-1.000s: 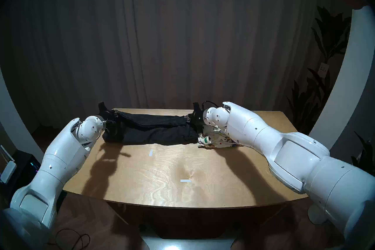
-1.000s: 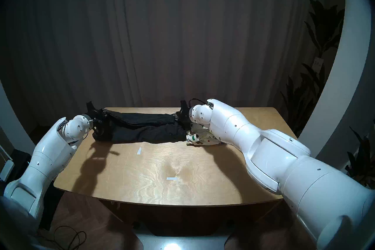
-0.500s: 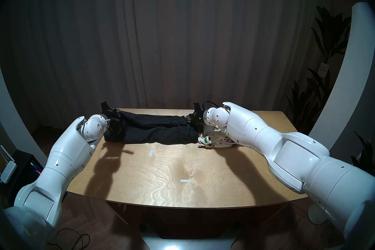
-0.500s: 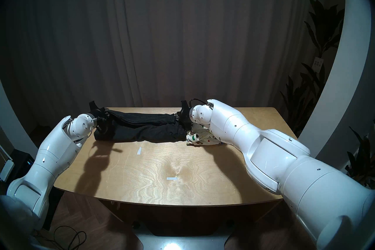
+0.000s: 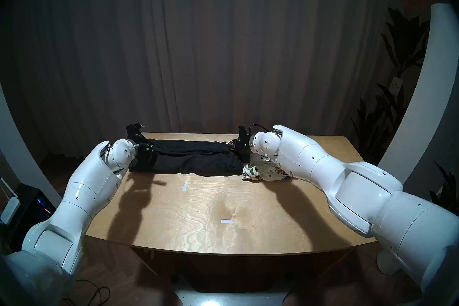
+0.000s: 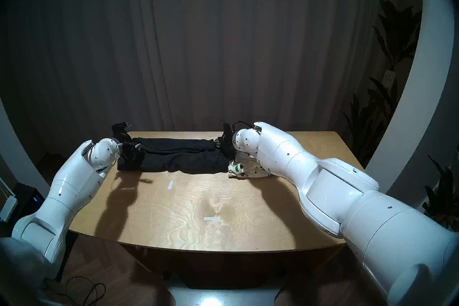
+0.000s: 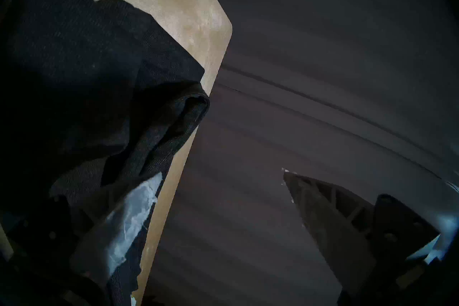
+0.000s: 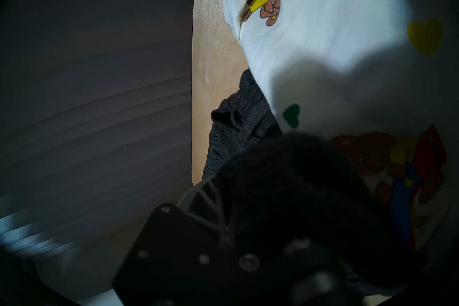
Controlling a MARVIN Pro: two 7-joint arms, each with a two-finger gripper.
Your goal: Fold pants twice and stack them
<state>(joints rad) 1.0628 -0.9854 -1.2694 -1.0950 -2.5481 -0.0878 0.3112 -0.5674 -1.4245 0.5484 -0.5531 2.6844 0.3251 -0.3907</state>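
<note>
The charcoal-black pants point(image 5: 188, 157) are lying lengthwise along the table's point(image 5: 223, 211) far edge, with the left gripper point(image 7: 221, 203) standing spread at their left end and the right gripper point(image 8: 248, 211) pinching their right end, which is touching the teddy-bear pants point(image 5: 265, 171).

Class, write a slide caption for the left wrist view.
Open left claw beside the charcoal pants at the table edge.
</note>
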